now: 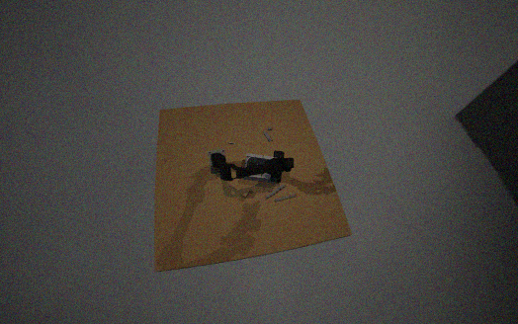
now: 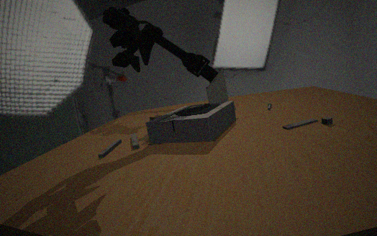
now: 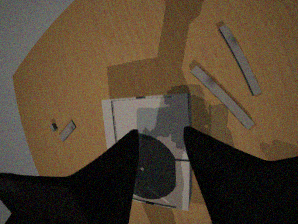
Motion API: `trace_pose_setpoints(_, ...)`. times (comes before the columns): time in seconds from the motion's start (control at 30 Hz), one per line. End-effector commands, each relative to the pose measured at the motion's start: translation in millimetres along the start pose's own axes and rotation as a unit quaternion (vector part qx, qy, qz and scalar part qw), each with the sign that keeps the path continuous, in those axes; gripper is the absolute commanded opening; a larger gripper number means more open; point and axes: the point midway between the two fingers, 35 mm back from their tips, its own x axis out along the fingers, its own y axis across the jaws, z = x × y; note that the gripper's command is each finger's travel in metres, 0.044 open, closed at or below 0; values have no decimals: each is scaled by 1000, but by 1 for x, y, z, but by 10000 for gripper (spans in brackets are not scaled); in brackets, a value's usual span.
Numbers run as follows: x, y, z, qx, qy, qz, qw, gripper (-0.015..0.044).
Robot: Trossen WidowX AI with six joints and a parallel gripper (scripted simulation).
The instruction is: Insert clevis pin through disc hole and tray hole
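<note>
The clevis pin is not positively identified: a small grey piece [image 1: 246,194] lies beside one long side of the tray [image 1: 267,157] [image 2: 180,133] [image 3: 184,200], too small to establish its heading or long axis. The gripper [image 1: 278,168] [image 2: 141,67] [image 3: 161,133] has its fingers apart with nothing between them, tips pointing down, raised above the tray. The aluminium disc [image 2: 196,109] [image 3: 155,175] lies inside the rim, nearer one end; a finger covers part of its edge in the wrist view. The tray's long axis runs across the top view. Two grey bars [image 1: 276,192] [image 2: 134,141] [image 3: 222,97] lie near one tray corner, apart from it. A short bar [image 1: 267,135] [image 2: 300,124] [image 3: 67,131] lies well apart across the table [image 1: 198,242] [image 2: 216,187] [image 3: 55,60], leaving space between it and the tray
</note>
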Motion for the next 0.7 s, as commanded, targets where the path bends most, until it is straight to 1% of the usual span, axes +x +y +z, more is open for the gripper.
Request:
trace_pose_setpoints(0.0,24,58,-21,-8,35,24,999,160)
trace_pose_setpoints(0.2,53,138,-73,3,101,41,994,160)
trace_pose_setpoints(0.33,63,167,-99,4,125,37,991,160)
trace_pose_setpoints(0.5,76,201,-143,-2,148,13,989,160)
trace_pose_setpoints(0.67,95,244,-221,-15,174,-28,984,160)
